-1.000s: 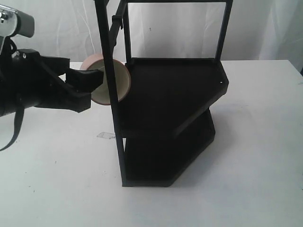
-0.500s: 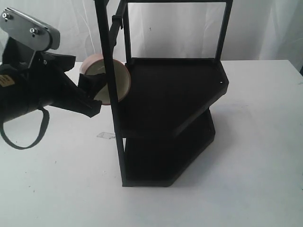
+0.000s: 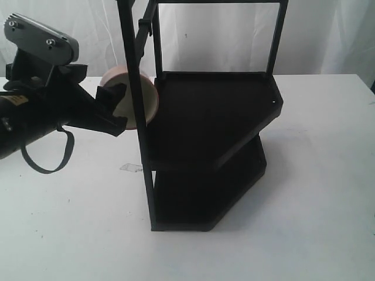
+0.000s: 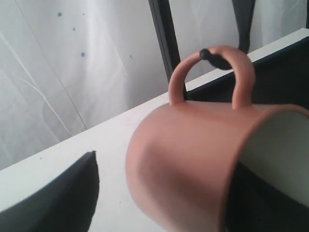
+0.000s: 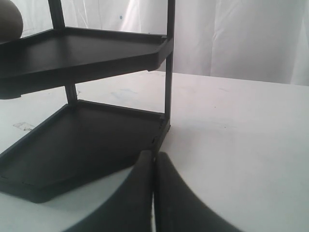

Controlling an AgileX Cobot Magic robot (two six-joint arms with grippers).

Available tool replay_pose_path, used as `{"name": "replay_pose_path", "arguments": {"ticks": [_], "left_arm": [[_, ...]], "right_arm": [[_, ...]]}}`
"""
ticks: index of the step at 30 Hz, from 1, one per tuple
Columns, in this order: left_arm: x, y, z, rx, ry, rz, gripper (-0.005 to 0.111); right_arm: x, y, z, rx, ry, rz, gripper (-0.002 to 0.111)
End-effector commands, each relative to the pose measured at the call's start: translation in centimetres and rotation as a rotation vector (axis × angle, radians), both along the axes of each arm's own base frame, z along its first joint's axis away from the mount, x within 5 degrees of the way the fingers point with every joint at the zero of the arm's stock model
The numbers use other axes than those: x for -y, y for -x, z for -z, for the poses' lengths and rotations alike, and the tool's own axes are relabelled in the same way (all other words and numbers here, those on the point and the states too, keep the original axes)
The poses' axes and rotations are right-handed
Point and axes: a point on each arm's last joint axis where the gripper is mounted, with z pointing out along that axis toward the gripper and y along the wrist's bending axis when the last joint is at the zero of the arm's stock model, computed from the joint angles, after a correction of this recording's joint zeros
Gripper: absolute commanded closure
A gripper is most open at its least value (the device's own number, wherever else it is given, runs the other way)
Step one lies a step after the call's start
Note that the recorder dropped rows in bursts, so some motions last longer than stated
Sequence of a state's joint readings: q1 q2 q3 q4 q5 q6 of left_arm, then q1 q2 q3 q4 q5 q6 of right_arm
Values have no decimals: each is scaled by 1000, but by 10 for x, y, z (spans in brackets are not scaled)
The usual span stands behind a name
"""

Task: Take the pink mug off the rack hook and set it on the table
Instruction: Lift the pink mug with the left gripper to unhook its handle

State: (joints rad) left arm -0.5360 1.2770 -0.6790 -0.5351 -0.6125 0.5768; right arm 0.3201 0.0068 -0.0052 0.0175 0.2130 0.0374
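- The pink mug (image 3: 150, 100) hangs on its side at the left edge of the rack (image 3: 211, 117), level with the upper shelf and well above the surface (image 3: 316, 193). Its mouth faces right and toward the near side.
- In the left wrist view the mug's handle (image 4: 212, 72) loops over the hook (image 4: 206, 54). The hook's knobbed tip pokes through the loop, so the hook looks to be carrying the weight and the mug is not yet free.
- The left hand (image 3: 120, 109) reaches in from the left with its jaws parted around the mug. One finger (image 4: 63, 193) stands clear of the base with bare surface showing between them. The other is mostly hidden near the mouth, so no firm grip shows.
- Straddling the body rather than the handle looks deliberate: it leaves the loop free to slide off the hook.
- The next move probably calls for closing on the body, then lifting and drawing away along the hook before lowering; pulling sideways too soon could snag the handle on the knob.
- The right hand (image 5: 154, 159) sits low on the near right of the rack, its fingers pressed together and holding nothing, out of the way.
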Motion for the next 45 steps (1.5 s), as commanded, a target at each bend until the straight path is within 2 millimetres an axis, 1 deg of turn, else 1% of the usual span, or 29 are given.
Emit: {"name": "replay_pose_path", "arguments": {"ticks": [1,10,12,14,15,16,17,19,24,27,35,38,39,41,45], "left_arm": [[3,-5,2,6,5,-18,41],[3,-13,9,27,2,-54,43],[4,-13,9,28,54,-62,46],[4,-13,8,27,63,-59,56],[4,-13,9,28,63,-59,65],[4,-13,9,28,63,-59,69],[4,-13,9,29,63,-60,76],[4,-13,9,27,63,-59,83],[4,-13,9,27,59,-58,93],[4,-13,9,28,56,-57,107],[1,-13,1,92,70,-84,107],[-3,-8,-9,117,92,-89,107],[-3,-7,-10,127,74,-88,107],[-8,-3,-18,152,41,-106,107],[-18,0,-18,110,17,-196,107]], "right_arm": [[1,0,1,8,6,7,108],[1,0,1,8,6,7,108],[1,0,1,8,4,7,108],[1,0,1,8,4,7,108],[1,0,1,8,4,7,108],[1,0,1,8,6,7,108],[1,0,1,8,6,7,108],[1,0,1,8,6,7,108],[1,0,1,8,6,7,108],[1,0,1,8,6,7,108],[1,0,1,8,6,7,108],[1,0,1,8,6,7,108],[1,0,1,8,6,7,108],[1,0,1,8,6,7,108],[1,0,1,8,6,7,108]]}}
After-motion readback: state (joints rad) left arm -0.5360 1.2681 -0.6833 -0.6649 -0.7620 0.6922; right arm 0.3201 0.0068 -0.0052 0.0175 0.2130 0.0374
